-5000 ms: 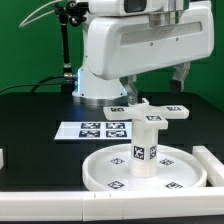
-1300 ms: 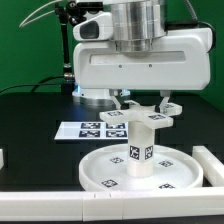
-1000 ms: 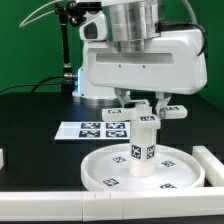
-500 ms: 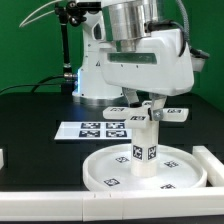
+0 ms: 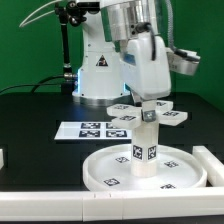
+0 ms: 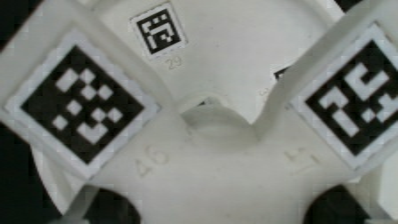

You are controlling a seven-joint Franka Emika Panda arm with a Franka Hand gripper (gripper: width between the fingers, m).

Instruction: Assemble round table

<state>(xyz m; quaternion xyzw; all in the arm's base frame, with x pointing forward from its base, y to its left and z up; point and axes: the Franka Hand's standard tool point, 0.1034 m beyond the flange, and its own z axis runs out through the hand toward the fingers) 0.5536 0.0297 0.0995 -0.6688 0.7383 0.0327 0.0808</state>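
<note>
While the arm hangs straight down over the middle of the scene, the end effector (image 5: 147,103) sits right on the foot (image 5: 146,113), which is perched on the upper end of the leg (image 5: 146,146). The leg stands upright in the center of the top (image 5: 147,168), the big rimmed disc lying flat on the black tabletop (image 5: 35,125) near the front edge. From the exterior view I honestly can't tell if the fingers are clamped on the foot or a bit apart, since the wrist body blocks them. The wrist view doesn't settle it either: it's just a super close look at the foot (image 6: 205,105), with square markers on its arms. The marker board (image 5: 92,129) lies flat behind the top, toward the exterior view's left. A white bar (image 5: 213,163) runs along the tabletop at the exterior view's right, just beside the top.
</note>
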